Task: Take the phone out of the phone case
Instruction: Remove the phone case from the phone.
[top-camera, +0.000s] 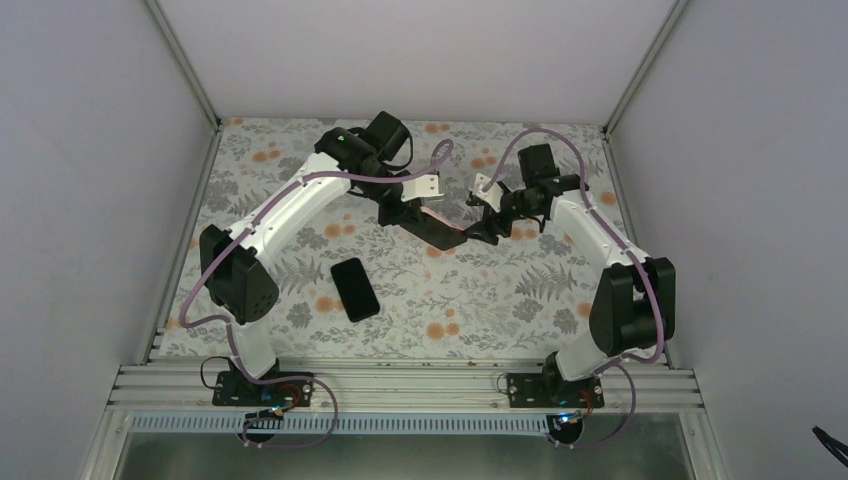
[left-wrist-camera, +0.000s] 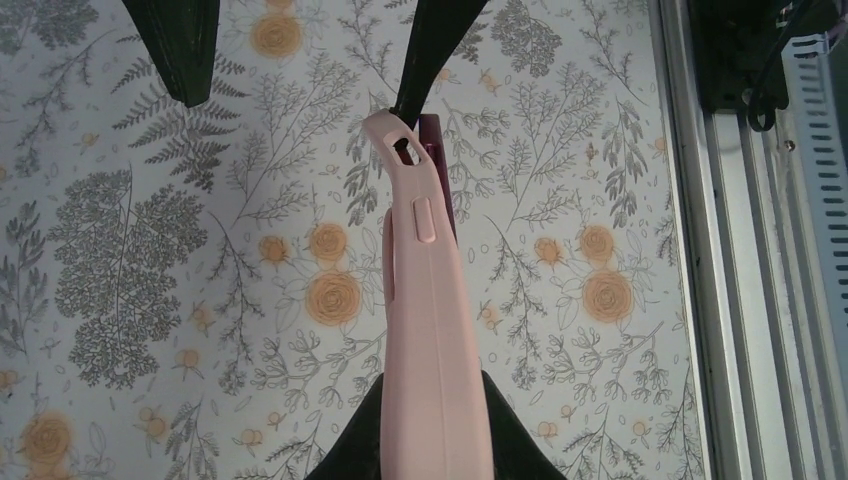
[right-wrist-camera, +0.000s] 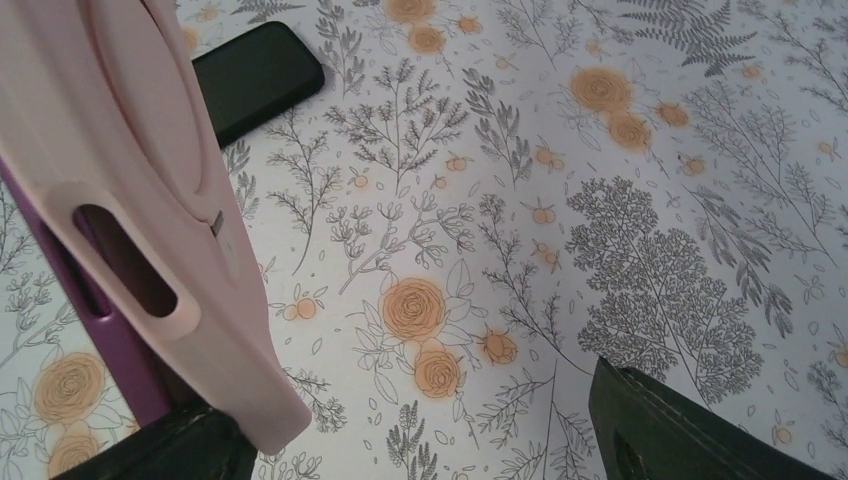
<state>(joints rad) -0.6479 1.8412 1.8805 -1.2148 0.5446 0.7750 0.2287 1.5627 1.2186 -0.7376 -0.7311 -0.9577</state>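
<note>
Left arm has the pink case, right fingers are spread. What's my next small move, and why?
Probably close the right gripper on the purple edge peeking from the pink case. The left gripper grips the case's other end, while the right is open, one finger beside that edge. Whether purple is phone or lining, I can't tell.

floral table (top-camera: 520, 300), black phone (top-camera: 355, 288) lying flat

2 grippers (top-camera: 432, 222) (top-camera: 487, 228) meeting mid-table over a pink case (top-camera: 436, 216), black phone (top-camera: 355, 288) apart on floral cloth (top-camera: 500, 300)
</note>
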